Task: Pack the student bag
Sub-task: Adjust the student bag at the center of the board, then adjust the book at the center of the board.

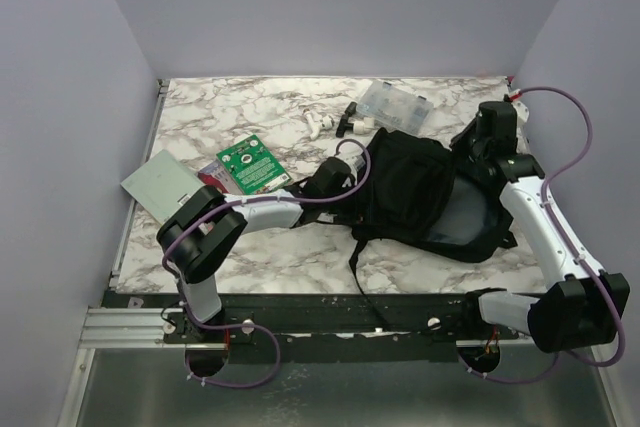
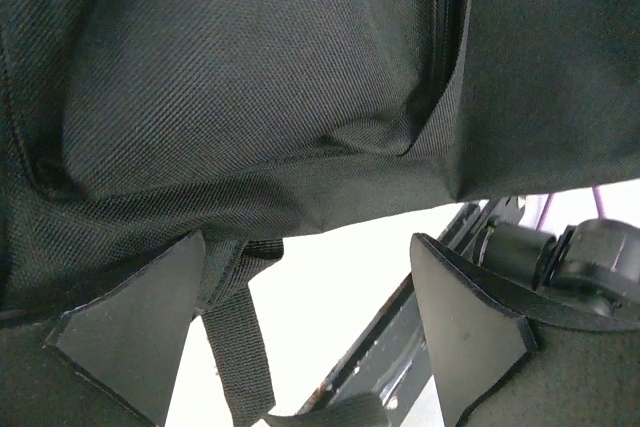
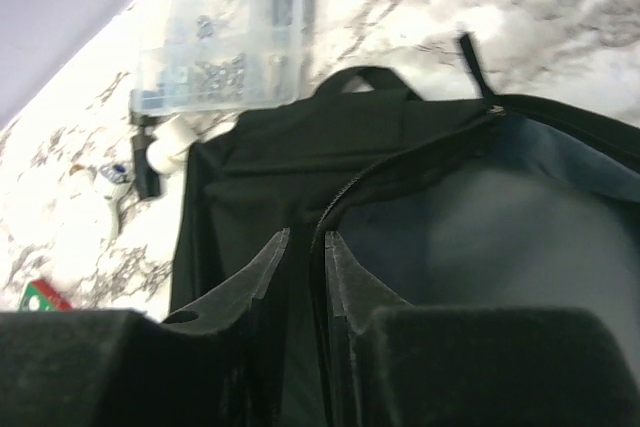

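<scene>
The student bag (image 1: 410,192) lies on the marble table right of centre, black, with its main zip open and the grey lining (image 3: 520,237) showing. My left gripper (image 1: 335,182) is at the bag's left edge. In the left wrist view the left gripper (image 2: 308,239) stands wide open under the black fabric (image 2: 260,97), with a loose strap (image 2: 235,347) hanging between its fingers, ungripped. My right gripper (image 1: 478,152) is at the bag's open mouth. There the right gripper (image 3: 307,235) is slightly open, the zip edge (image 3: 345,197) running between its fingers.
A clear compartment box (image 1: 395,104) sits behind the bag, with small white (image 1: 317,125) and black (image 1: 350,119) items beside it. A green card (image 1: 253,164) and a grey flat pad (image 1: 160,185) lie at the left. A bag strap (image 1: 357,262) trails toward the front edge.
</scene>
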Motion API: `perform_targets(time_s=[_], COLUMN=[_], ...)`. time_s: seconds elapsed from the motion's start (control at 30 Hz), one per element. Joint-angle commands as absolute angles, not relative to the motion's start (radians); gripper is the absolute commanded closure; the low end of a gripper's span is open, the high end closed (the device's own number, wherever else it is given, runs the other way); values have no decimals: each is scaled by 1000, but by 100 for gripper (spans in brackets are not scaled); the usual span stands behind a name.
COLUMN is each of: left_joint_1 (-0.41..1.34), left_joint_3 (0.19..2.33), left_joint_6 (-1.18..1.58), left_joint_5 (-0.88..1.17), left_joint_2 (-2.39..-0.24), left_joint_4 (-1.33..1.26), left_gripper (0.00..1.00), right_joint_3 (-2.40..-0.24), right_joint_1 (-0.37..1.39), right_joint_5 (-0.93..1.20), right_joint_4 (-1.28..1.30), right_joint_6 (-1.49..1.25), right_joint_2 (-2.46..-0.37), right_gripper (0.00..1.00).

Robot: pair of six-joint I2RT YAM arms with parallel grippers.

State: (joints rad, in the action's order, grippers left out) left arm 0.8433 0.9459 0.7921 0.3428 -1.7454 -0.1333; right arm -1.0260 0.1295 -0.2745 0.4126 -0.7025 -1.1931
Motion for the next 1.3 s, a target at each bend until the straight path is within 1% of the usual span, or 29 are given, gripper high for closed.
perform_targets(time_s=[0.0, 0.13, 0.27, 0.43, 0.57, 0.7, 0.8, 0.9, 0.97, 1.07, 1.17, 1.27], left_joint_1=[775, 752, 750, 736, 654, 502, 338, 150, 29, -144, -274, -387], left_joint_3=[1018, 989, 912, 748, 627, 594, 618, 635, 637, 644, 680, 703], left_joint_6=[764, 762, 768, 764, 743, 659, 612, 634, 654, 704, 756, 801], left_joint_5=[345, 362, 402, 424, 417, 317, 197, 81, 57, 57, 68, 33], left_joint_2=[-1801, -1716, -1594, -1383, -1182, -943, -808, -691, -651, -690, -797, -909], left_joint_4=[-157, -156, -155, -144, -54, 171, 325, 400, 395, 363, 369, 379], left_gripper=[14, 13, 11, 9, 8, 2, 1, 1, 2, 2, 2, 2], right_joint_3=[-1122, -1140, -1133, -1117, -1121, -1124, -1124, -1121, -1114, -1094, -1079, -1060], right_joint_1=[127, 127, 126, 128, 131, 147, 157, 167, 185, 260, 376, 472], right_joint_5=[-129, -80, -71, -44, -14, 37, 67, 112, 180, 261, 272, 356], right_joint_4=[464, 478, 470, 475, 488, 484, 472, 440, 400, 312, 234, 105], right_joint_6=[-564, -512, -481, -447, -431, -426, -425, -432, -461, -526, -580, -648], right_joint_2=[-1257, -1260, -1236, -1200, -1158, -1115, -1104, -1111, -1123, -1150, -1191, -1268], right_gripper=[73, 63, 58, 52, 44, 31, 23, 19, 17, 16, 14, 14])
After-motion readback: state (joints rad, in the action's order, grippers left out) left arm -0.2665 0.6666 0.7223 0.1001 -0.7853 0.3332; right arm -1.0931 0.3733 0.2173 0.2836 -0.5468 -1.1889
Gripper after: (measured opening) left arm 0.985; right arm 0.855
